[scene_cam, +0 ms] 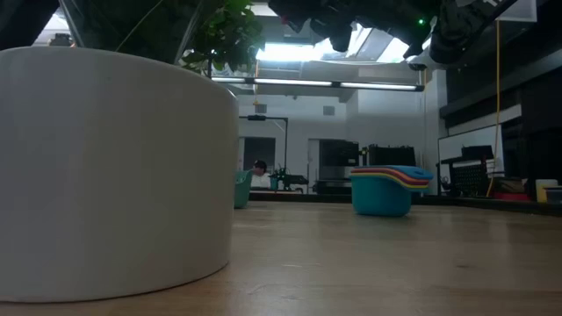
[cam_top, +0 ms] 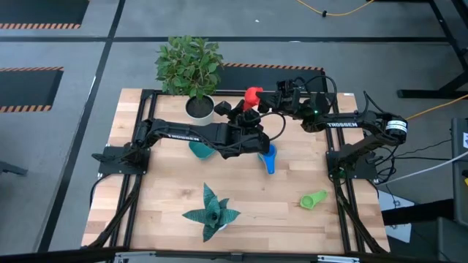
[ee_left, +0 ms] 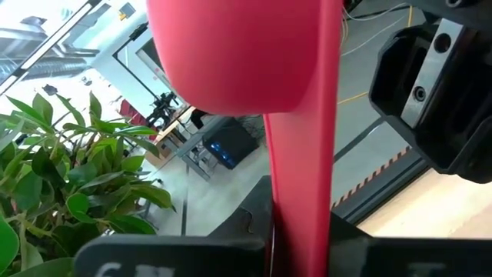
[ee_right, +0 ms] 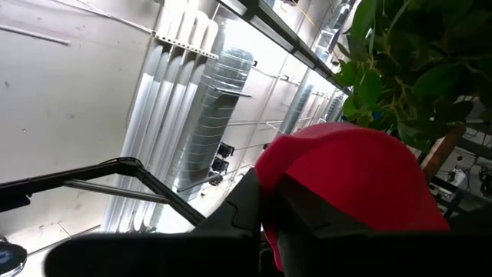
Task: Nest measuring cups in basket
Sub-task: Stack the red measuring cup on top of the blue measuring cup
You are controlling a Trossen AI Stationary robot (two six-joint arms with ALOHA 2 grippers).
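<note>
High view: both the left end effector (cam_top: 248, 104) and right end effector (cam_top: 272, 95) grip the red cup (cam_top: 253, 95) aloft near the surface's far edge; a nested stack (cam_top: 270, 158) sits mid-surface, the green cup (cam_top: 313, 199) lies near the right edge, and nothing visibly sits in the basket (cam_top: 201, 150).

The held cup (cam_top: 253, 94) hangs beside the plant pot (cam_top: 199, 108), with the basket (cam_top: 202, 150) nearer the front edge.

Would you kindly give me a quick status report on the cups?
Left gripper shut on red cup, raised near plant pot. Right gripper beside it, grip unclear. Green cup loose on table. Basket partly under left arm.
</note>
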